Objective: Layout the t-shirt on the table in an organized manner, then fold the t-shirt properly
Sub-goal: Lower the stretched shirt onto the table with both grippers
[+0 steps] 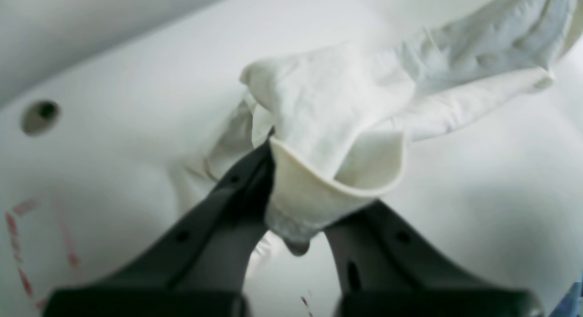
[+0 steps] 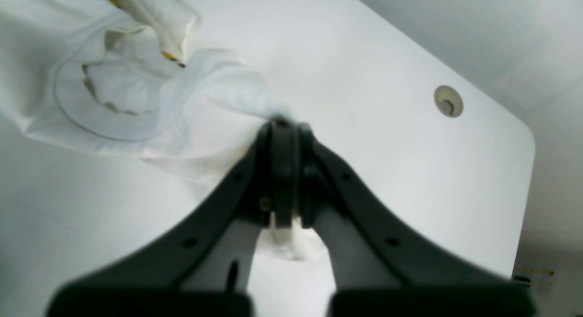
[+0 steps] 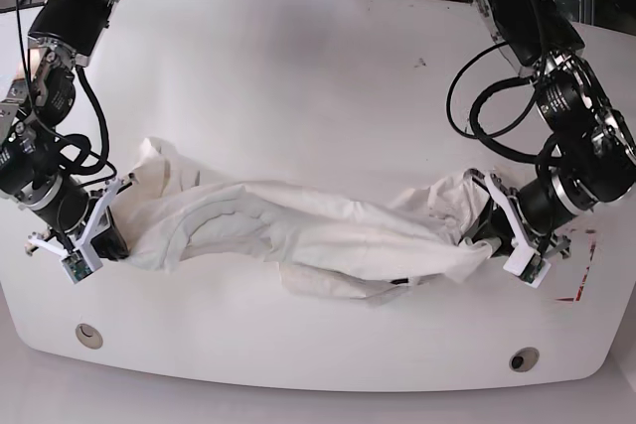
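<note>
On the white counter (image 3: 328,57), the t-shirt (image 3: 308,230) lies stretched in a crumpled band across the near half, between two round grommet holes (image 3: 88,334). The left gripper (image 1: 291,189) pinches a rolled fabric edge at one end, beside red tape marks (image 3: 581,285); the right gripper (image 2: 284,139) has its fingers (image 2: 273,171) clamped tight on cloth at the other.
</note>
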Controlling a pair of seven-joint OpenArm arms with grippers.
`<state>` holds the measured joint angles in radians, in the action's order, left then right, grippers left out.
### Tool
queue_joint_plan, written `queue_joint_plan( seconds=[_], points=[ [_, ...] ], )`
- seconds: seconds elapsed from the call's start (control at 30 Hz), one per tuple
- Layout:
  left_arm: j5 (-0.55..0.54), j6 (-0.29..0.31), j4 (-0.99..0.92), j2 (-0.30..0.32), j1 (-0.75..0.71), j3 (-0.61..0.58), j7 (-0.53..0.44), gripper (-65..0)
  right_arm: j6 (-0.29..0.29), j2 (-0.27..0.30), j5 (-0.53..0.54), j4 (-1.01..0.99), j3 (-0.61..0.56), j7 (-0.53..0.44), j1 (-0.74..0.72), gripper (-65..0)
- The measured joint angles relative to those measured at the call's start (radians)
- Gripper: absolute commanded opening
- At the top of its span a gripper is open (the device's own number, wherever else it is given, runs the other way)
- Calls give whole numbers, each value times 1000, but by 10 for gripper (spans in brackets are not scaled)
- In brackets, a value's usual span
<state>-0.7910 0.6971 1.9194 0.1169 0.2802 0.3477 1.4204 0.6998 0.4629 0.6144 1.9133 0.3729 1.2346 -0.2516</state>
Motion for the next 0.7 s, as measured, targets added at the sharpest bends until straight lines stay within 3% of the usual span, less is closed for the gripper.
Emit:
queue_joint_plan(
  seconds=[0.7],
  points=[
    [-93, -1, 5, -6, -477, 90, -3, -650, 0, -6, -5, -3, -6, 0, 39, -650]
  ],
)
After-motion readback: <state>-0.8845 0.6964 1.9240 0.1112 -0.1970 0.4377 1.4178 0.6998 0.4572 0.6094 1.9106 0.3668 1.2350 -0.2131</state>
